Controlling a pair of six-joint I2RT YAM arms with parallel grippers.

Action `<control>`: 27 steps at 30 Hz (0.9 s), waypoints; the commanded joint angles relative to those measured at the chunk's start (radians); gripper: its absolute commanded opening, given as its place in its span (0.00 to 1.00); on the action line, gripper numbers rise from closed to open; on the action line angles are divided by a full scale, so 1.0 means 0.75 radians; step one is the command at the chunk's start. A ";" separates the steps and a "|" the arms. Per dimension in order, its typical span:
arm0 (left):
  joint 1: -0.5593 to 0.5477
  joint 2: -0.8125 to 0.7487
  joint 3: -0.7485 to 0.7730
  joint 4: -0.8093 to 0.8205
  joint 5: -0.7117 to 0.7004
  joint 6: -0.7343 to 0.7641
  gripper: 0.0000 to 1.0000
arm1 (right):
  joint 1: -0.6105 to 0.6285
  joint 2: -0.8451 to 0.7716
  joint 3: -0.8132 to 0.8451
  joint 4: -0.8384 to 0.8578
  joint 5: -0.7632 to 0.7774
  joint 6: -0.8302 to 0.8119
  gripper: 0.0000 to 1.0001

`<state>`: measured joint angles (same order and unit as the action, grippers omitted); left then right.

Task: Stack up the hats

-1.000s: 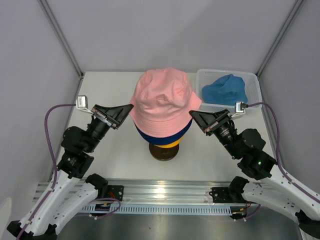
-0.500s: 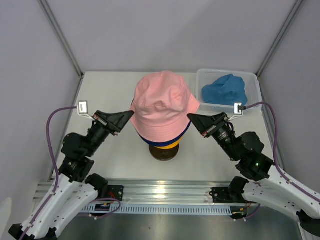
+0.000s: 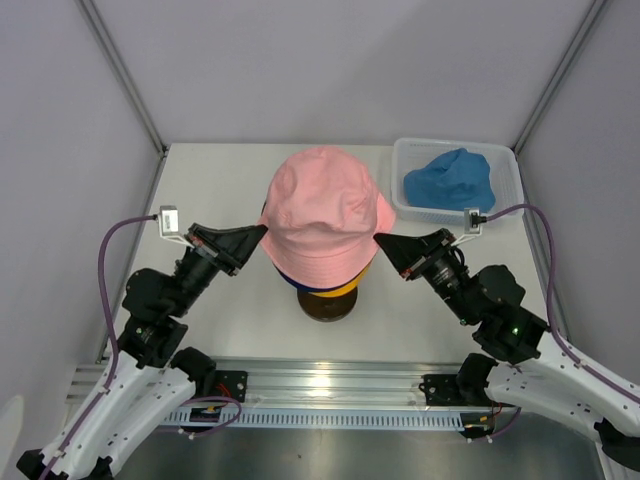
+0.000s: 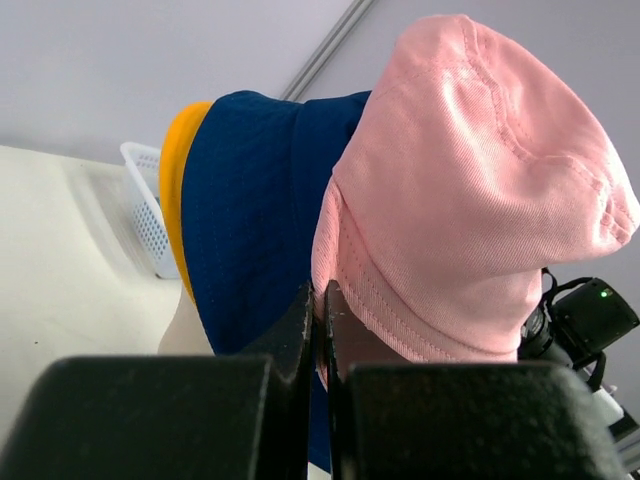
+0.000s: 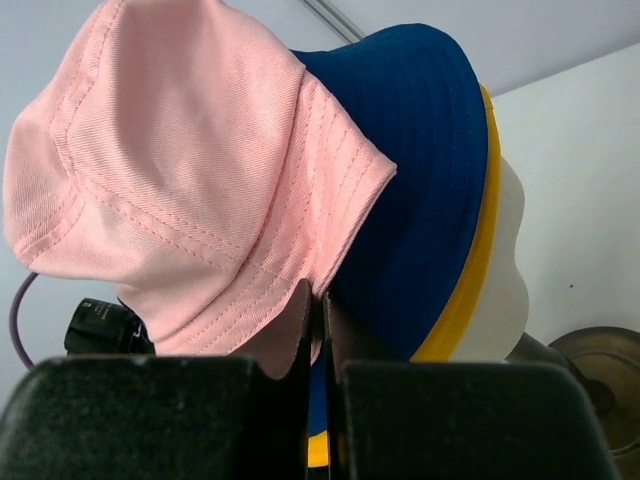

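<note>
Left gripper (image 3: 262, 232), right gripper (image 3: 378, 240): each clenched on brim of pink cloth bucket hat (image 3: 325, 215), either side of cream egg-shaped mannequin head (image 5: 505, 290). Pink caps navy cloth hat (image 4: 260, 210) and yellow cloth hat (image 4: 180, 190) on head. Step, judged: seating third hat. Next, likely: draw brim down evenly, release. Sky-blue cloth hat (image 3: 452, 178) in white plastic basket (image 3: 505, 165), right-rear of head.

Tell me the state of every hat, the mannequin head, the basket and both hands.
mannequin head, upright, wearing three hats
yellow hat, lowest, on the mannequin head
navy blue hat, stacked over the yellow hat
pink hat, topmost on the stack
white basket, holds the sky blue hat
sky blue hat, crumpled, not stacked
left hand, shut on the pink hat's brim
right hand, shut on the pink hat's brim
</note>
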<state>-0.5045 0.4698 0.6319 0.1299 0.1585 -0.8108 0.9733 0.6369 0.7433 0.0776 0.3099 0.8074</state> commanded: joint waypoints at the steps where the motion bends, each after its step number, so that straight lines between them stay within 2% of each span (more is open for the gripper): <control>1: 0.002 0.055 -0.033 -0.238 -0.082 0.155 0.01 | 0.003 0.071 0.001 -0.255 0.063 -0.101 0.00; 6: 0.002 0.042 -0.057 -0.273 -0.101 0.201 0.01 | -0.001 0.120 0.005 -0.275 0.033 -0.103 0.00; 8: 0.002 0.036 -0.039 -0.337 -0.105 0.246 0.01 | -0.003 0.130 0.046 -0.361 0.057 -0.105 0.00; 12: 0.002 -0.006 0.012 -0.415 -0.081 0.253 0.01 | -0.025 0.086 0.185 -0.502 0.094 -0.152 0.44; 15: 0.002 -0.017 0.043 -0.394 -0.050 0.216 0.02 | -0.044 0.008 0.269 -0.474 0.108 -0.215 0.60; 20: 0.004 0.089 0.200 -0.429 -0.054 0.244 0.03 | -0.126 0.010 0.385 -0.392 0.141 -0.320 0.69; 26: 0.002 0.289 0.394 -0.507 -0.068 0.347 0.02 | -0.250 0.157 0.520 -0.373 0.088 -0.355 0.78; 27: 0.002 0.306 0.433 -0.509 -0.054 0.355 0.02 | -0.281 0.173 0.533 -0.378 0.078 -0.340 0.82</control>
<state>-0.5060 0.6506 0.8700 -0.1967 0.1223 -0.6170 0.8116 0.7071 1.1107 -0.2070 0.3725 0.5804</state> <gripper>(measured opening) 0.029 0.801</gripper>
